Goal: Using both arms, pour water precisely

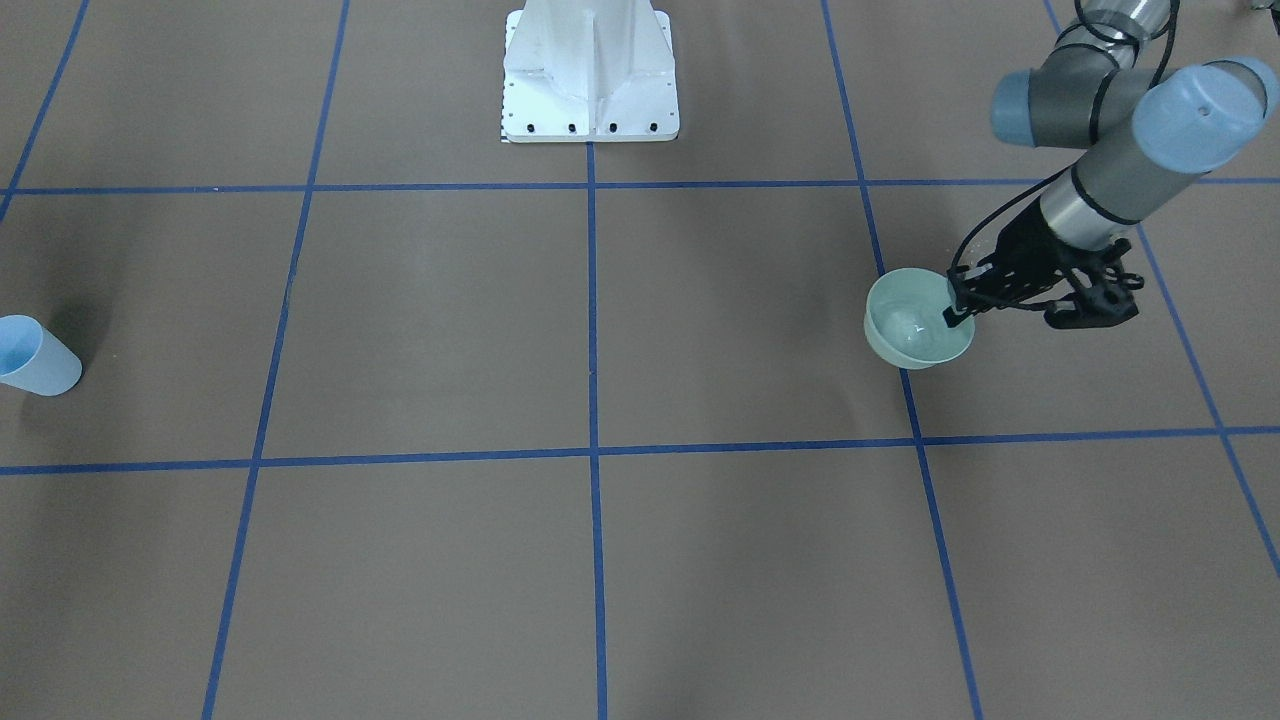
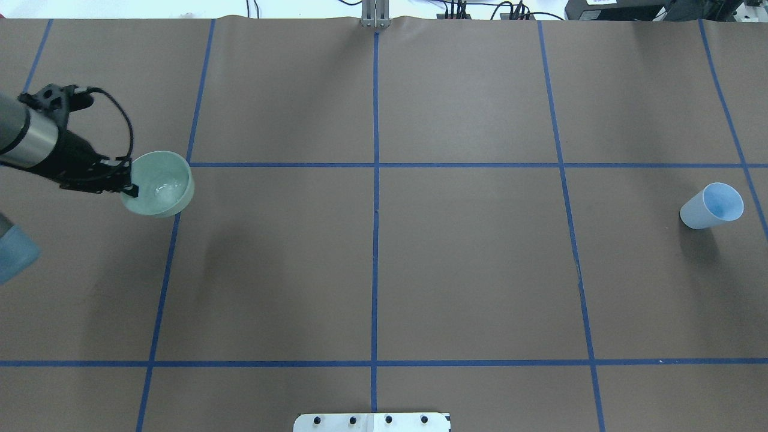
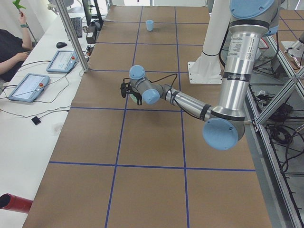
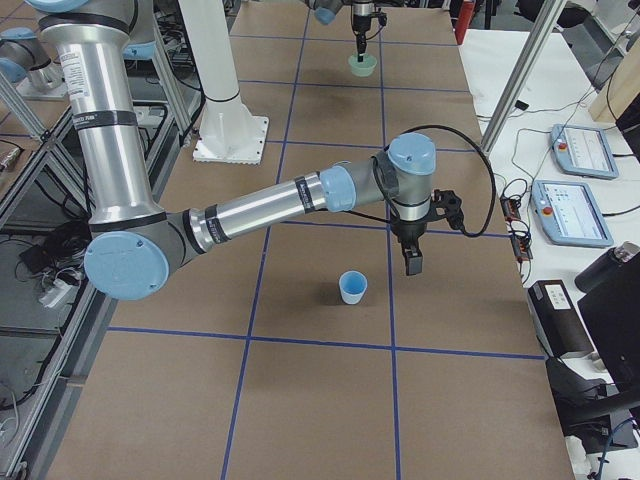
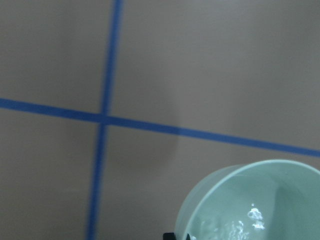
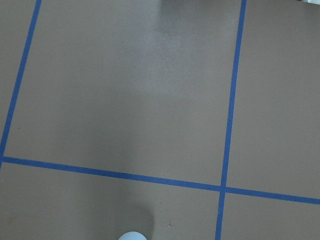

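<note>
Where the left arm [image 2: 27, 138] reaches in over the table [image 2: 468, 270] at the robot's left end, the left gripper [image 2: 131, 185] is clamped on the near rim of a pale green bowl [image 2: 159, 183], one finger inside the wall and one outside. The bowl is held mouth-up beside a crossing of blue tape lines, clear of the surface. The water [image 2: 165, 191] lies in the bottom of the bowl, showing only as faint rippled glints. A pale blue cup [image 2: 711, 207] stands upright at the opposite end of the table, well apart from the bowl. The right arm [image 4: 270, 205] extends over that end, with the right gripper [image 4: 412, 262] pointing downward just beside the cup and not touching it; the spread of its fingers cannot be told from the side view. A white pedestal [image 1: 590, 70] stands at the table's robot-side edge.
</note>
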